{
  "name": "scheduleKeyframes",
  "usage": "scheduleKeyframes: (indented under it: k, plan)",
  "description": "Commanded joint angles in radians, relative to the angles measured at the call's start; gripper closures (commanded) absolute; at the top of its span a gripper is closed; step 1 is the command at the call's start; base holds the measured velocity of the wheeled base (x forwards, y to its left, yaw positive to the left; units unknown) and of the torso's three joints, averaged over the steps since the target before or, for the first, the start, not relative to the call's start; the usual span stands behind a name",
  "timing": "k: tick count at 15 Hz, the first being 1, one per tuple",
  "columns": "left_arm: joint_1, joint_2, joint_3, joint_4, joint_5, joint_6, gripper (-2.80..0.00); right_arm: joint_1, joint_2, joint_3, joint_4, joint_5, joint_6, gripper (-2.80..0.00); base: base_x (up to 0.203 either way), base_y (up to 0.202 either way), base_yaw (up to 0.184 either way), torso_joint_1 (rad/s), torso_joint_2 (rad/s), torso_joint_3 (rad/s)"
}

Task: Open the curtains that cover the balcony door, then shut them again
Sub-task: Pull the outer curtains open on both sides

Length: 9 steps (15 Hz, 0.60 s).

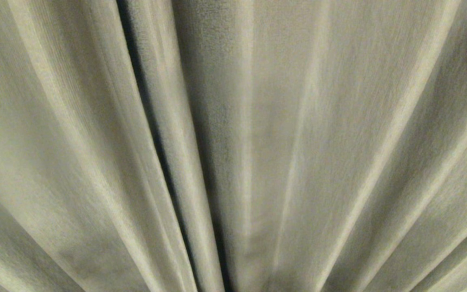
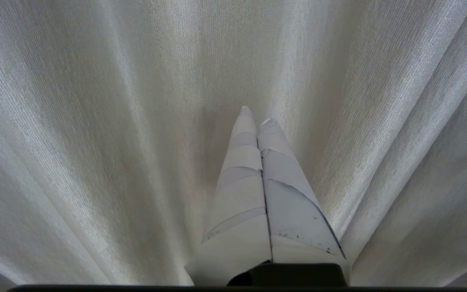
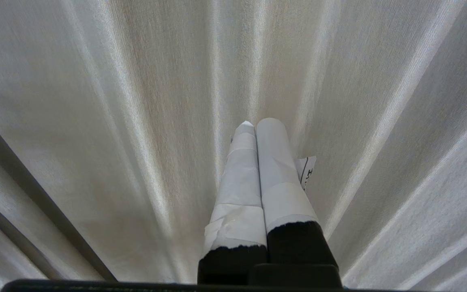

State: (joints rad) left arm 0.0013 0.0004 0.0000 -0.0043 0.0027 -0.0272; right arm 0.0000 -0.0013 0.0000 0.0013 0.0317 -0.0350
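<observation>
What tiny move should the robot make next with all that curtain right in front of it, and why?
Probably open one gripper's fingers. The curtains fill every view, drawn shut, with no glass showing. The left gripper and the right gripper both point at the folds with fingers pressed together, holding nothing. The dark gap between two panels in the head view looks like the edge to take hold of.
</observation>
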Motion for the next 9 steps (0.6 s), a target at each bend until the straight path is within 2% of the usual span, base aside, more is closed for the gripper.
scheduleKeyframes:
  k: [1, 9]
  plan:
    - [0.0, 0.0, 0.0, 0.0, 0.0, 0.0, 0.0, 0.0, 0.001, 0.0, 0.0, 0.001, 0.0, 0.0, 0.0, 0.0, 0.0, 0.0, 0.0, 0.0]
    - [0.0, 0.0, 0.0, 0.0, 0.0, 0.001, 0.0, 0.0, 0.001, 0.0, -0.001, 0.001, 0.0, 0.0, 0.0, 0.0, 0.0, 0.0, 0.0, 0.0]
